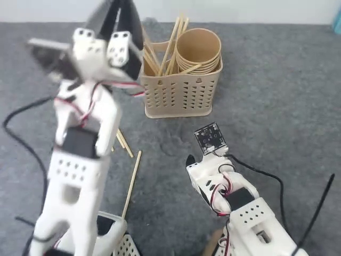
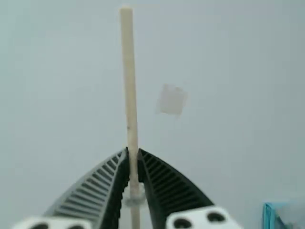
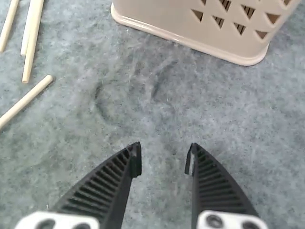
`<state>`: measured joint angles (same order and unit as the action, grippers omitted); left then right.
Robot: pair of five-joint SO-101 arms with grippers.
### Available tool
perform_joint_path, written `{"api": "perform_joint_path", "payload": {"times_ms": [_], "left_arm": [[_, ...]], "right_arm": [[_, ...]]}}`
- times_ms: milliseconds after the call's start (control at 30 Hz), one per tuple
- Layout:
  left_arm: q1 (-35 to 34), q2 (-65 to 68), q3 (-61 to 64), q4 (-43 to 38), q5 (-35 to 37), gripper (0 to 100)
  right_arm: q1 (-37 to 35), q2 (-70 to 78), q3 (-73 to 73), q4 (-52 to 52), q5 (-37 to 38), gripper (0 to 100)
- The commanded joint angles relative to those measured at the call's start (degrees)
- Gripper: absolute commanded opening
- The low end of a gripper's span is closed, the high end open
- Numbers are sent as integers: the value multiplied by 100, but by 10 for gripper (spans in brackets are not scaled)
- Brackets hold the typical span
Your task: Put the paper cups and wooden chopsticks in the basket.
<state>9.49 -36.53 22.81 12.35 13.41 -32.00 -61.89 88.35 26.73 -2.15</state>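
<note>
A beige slotted basket (image 1: 181,93) stands on the grey carpet with stacked paper cups (image 1: 198,48) and several wooden chopsticks (image 1: 169,45) in it. My left gripper (image 2: 132,157) is raised beside the basket's left side (image 1: 120,24), shut on one chopstick (image 2: 127,81) that sticks straight out past its tips toward a pale wall. My right gripper (image 3: 163,160) hovers open over bare carpet just in front of the basket (image 3: 200,24), with nothing between its fingers. Loose chopsticks lie on the carpet (image 1: 131,181) (image 1: 123,143), also off to the side of the right gripper (image 3: 24,102) (image 3: 31,38).
Black cables (image 1: 21,138) run over the carpet by the left arm, and another (image 1: 266,176) by the right arm. A blue object (image 1: 338,21) sits at the far right edge. Open carpet lies to the right of the basket.
</note>
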Motion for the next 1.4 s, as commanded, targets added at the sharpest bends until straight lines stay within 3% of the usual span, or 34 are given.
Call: {"api": "perform_joint_path", "payload": {"times_ms": [0,133,333,567,933,1100,1367], "left_arm": [[-229,914,-22,-598,0,12],[-246,1336,-4,-976,18,12],[-97,1380,13,-712,-9,20],[-123,1327,-22,35,26,193],[-158,-343,-31,1248,9,198],[-853,-1073,-426,2523,35,198],[-2418,-352,-804,3807,835,198]], "right_arm": [[84,-119,-53,-110,97,169],[84,-119,-53,-119,97,169],[92,-119,-53,-119,97,169],[92,-119,-53,-119,97,169],[92,-119,-53,-119,97,169],[92,-119,-53,-119,97,169],[92,-119,-53,-119,97,169]]}}
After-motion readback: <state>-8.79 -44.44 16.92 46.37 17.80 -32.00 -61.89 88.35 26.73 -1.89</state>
